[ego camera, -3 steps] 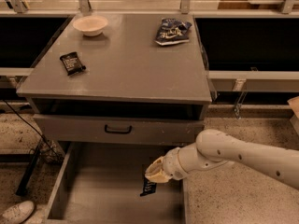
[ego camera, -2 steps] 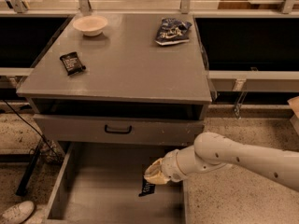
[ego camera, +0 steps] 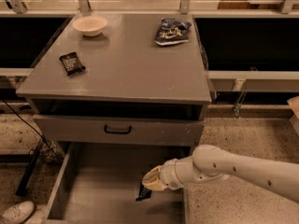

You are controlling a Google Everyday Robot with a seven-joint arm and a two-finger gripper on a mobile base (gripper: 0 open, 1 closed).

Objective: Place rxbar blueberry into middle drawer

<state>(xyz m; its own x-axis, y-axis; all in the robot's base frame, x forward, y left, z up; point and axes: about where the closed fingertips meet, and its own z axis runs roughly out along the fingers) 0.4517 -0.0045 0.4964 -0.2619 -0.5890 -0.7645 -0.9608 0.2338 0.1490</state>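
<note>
The rxbar blueberry (ego camera: 144, 192), a small dark bar, hangs tilted from my gripper (ego camera: 150, 183) just above the floor of the middle drawer (ego camera: 100, 190). The drawer is pulled out, a wide grey tray with low side walls. My gripper comes in from the right on a white arm (ego camera: 233, 168), over the drawer's right part, and is shut on the bar's top end.
A grey drawer front with a black handle (ego camera: 117, 129) sits above the open drawer. On the cabinet top (ego camera: 126, 69) lie a black-wrapped bar (ego camera: 71, 63), a pale bowl (ego camera: 90, 25) and a blue-and-white snack bag (ego camera: 172, 31). A white shoe (ego camera: 16, 212) and cables lie at floor left.
My gripper with the bar has moved slightly down and to the left, lower into the open drawer. Nothing else has moved.
</note>
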